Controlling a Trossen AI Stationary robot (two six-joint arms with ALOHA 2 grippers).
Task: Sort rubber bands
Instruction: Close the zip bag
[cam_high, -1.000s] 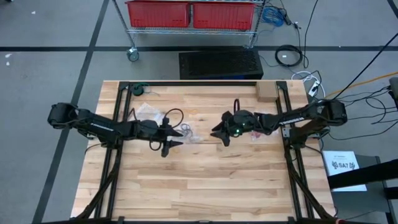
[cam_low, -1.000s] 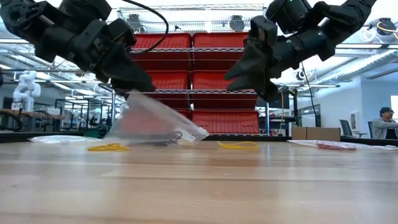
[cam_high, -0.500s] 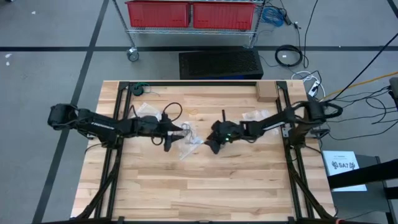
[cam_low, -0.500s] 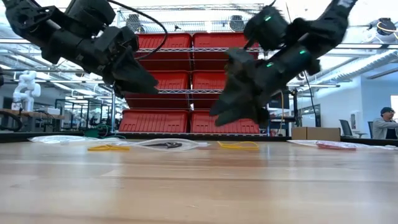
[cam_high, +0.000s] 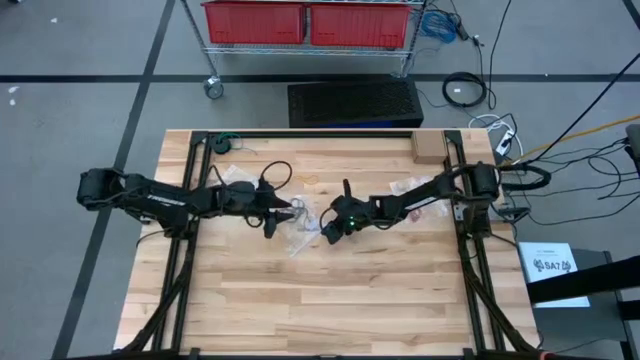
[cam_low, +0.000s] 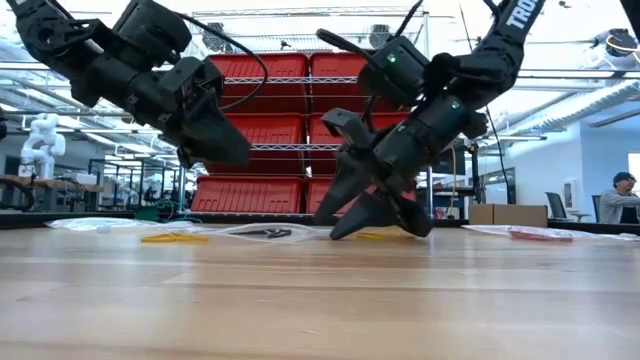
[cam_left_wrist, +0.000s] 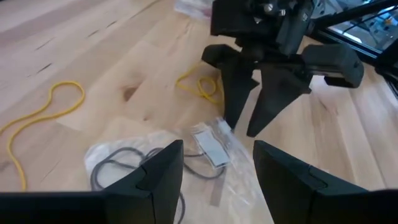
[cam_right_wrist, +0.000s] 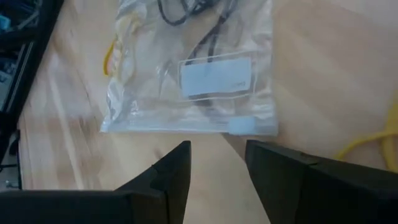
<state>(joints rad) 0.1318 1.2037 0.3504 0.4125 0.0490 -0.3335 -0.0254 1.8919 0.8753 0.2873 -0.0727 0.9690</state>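
**Left wrist view: bands loose and bagged, both grippers empty**

Left wrist view shows yellow rubber bands (cam_left_wrist: 37, 118) lying loose on the tabletop (cam_left_wrist: 93, 37), and dark bands inside a clear plastic bag (cam_left_wrist: 205, 155) lying flat beside them. The right gripper (cam_left_wrist: 249, 121) points down just above the bag's edge, fingers parted narrowly, holding nothing. The left gripper (cam_left_wrist: 217, 180) hovers over the bag, fingers half open and empty. A red band (cam_low: 540, 235) lies well off to the side.
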